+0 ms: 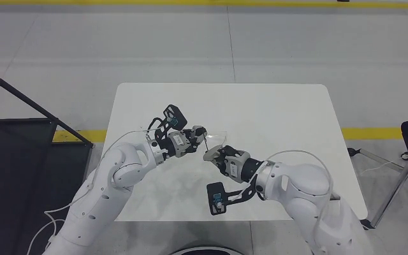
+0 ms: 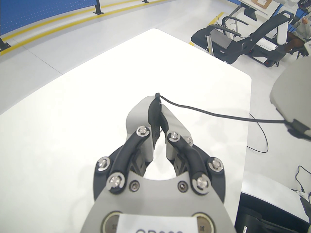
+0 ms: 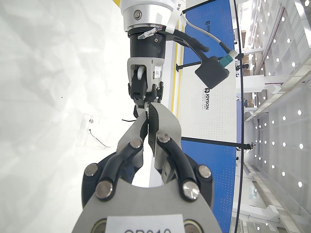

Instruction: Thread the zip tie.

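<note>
A thin black zip tie (image 1: 206,144) hangs in the air over the white table (image 1: 287,115), stretched between both grippers. My left gripper (image 1: 197,135) is shut on its head end; the small square head (image 2: 158,95) pokes out past the fingertips, and the strap (image 2: 213,114) runs off to my right gripper (image 2: 295,125). My right gripper (image 1: 214,155) is shut on the strap's other end. In the right wrist view a short black tip (image 3: 127,120) sticks out beside my right gripper (image 3: 147,118). The left gripper (image 3: 145,98) faces it almost tip to tip.
Both arms meet near the table's middle, a bit left of centre. A dark frame with black cloth (image 1: 25,146) stands left of the table. Black chairs (image 2: 230,44) stand beyond the table's far corner.
</note>
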`<control>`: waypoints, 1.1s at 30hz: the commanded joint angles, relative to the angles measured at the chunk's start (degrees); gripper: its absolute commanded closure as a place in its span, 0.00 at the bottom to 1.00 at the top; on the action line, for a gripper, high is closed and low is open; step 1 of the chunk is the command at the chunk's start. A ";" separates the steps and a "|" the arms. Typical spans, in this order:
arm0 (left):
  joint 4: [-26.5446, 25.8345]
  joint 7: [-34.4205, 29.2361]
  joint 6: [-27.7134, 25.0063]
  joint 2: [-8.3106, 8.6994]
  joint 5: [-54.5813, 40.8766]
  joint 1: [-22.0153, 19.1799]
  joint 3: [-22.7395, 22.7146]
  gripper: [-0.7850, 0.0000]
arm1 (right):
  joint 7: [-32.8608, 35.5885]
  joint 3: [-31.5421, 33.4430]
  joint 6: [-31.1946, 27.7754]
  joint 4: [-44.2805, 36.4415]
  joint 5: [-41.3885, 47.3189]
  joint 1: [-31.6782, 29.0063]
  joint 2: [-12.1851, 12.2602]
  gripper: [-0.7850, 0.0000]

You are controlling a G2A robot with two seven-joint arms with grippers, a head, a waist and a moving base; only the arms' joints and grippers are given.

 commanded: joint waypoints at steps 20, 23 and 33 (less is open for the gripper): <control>0.00 0.00 0.00 0.00 0.00 0.00 0.00 1.00 | 2.28 -0.56 3.15 0.21 0.87 0.11 -0.12 1.00; 0.00 0.00 0.00 0.00 0.00 0.00 0.00 1.00 | 2.37 -0.64 4.32 0.04 0.55 -0.12 -0.13 1.00; 0.00 0.00 0.00 0.00 0.00 0.00 0.00 1.00 | 2.03 0.12 8.90 -0.82 -0.73 -1.74 -0.01 1.00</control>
